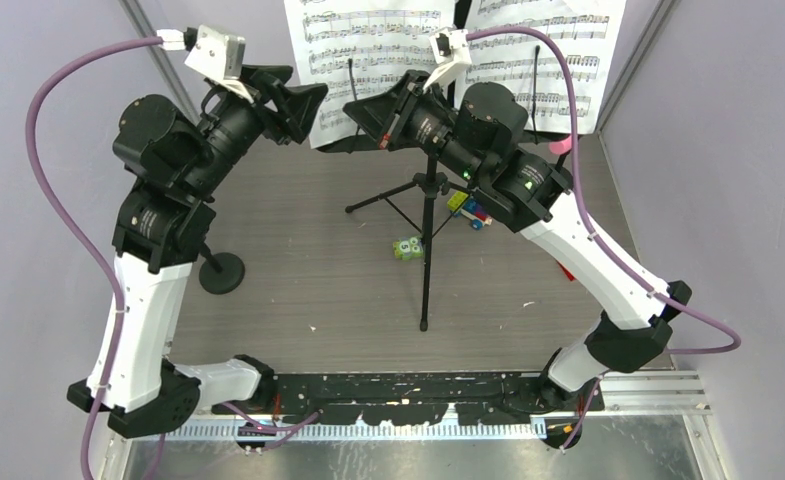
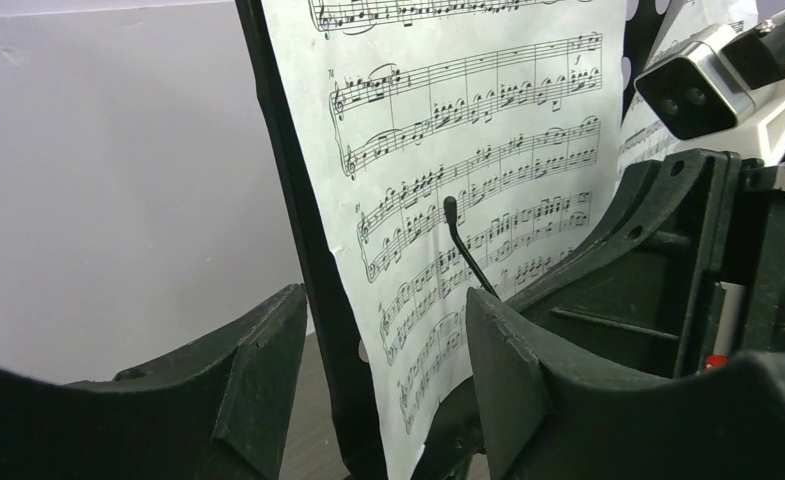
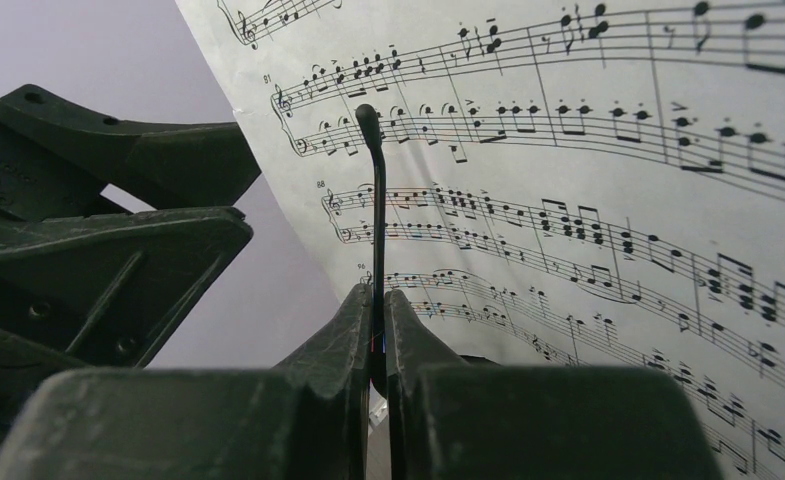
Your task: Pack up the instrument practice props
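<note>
Sheet music (image 2: pixel 468 150) on music desk (image 2: pixel 298 200), upright. R gripper (image 3: pixel 378 300) clamped on desk's vertical retainer wire (image 3: pixel 377 200); L gripper (image 2: pixel 383 310) agape, straddling desk's left edge, page edge-on between jaws. L nearer.

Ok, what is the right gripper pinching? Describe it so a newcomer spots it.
Find the tripod music stand at the back. Over its left white page rises a thin black wire with a rounded tip. Unlike its twin on the right page, the right gripper clamps it.
</note>
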